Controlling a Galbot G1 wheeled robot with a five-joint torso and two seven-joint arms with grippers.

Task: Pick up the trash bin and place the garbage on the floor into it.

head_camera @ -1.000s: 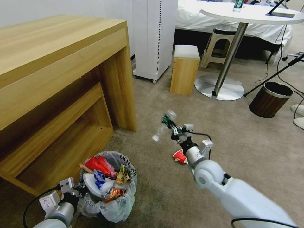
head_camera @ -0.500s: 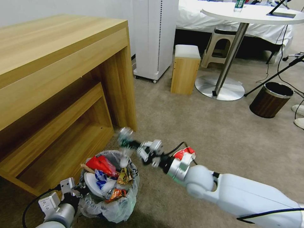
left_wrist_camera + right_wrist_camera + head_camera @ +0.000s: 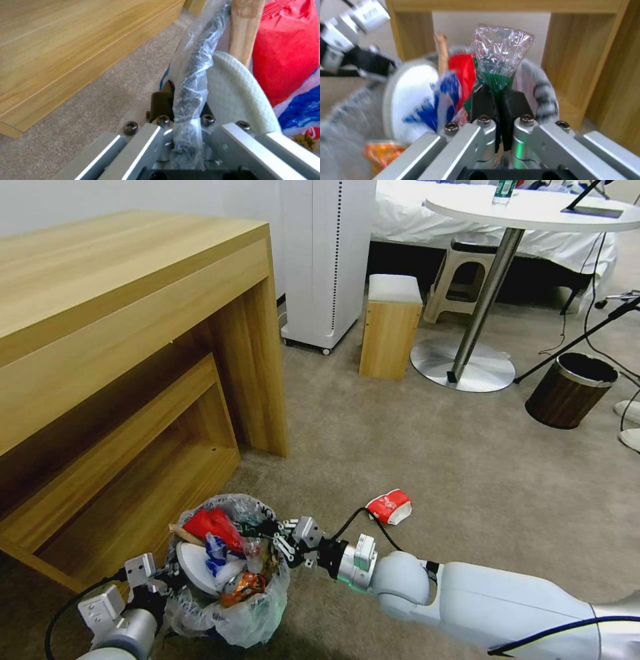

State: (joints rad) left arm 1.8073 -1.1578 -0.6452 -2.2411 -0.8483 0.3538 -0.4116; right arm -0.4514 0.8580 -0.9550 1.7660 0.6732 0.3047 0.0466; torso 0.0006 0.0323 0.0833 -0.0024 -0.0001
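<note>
Left gripper (image 3: 186, 117): we pinch the bagged rim of the trash bin (image 3: 257, 617), one bin, nearest us on the floor (image 3: 467, 460).
Right gripper (image 3: 277, 537): we reach over the bin's mouth, jaws clamped on one clear bottle (image 3: 500, 57) by its green label.
Farther out: we count one red carton (image 3: 389, 507) lying on the carpet beyond our right arm.

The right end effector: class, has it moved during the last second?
Yes. The right end effector, shut on the clear bottle, swung left from beside the red carton to over the trash bin.
</note>
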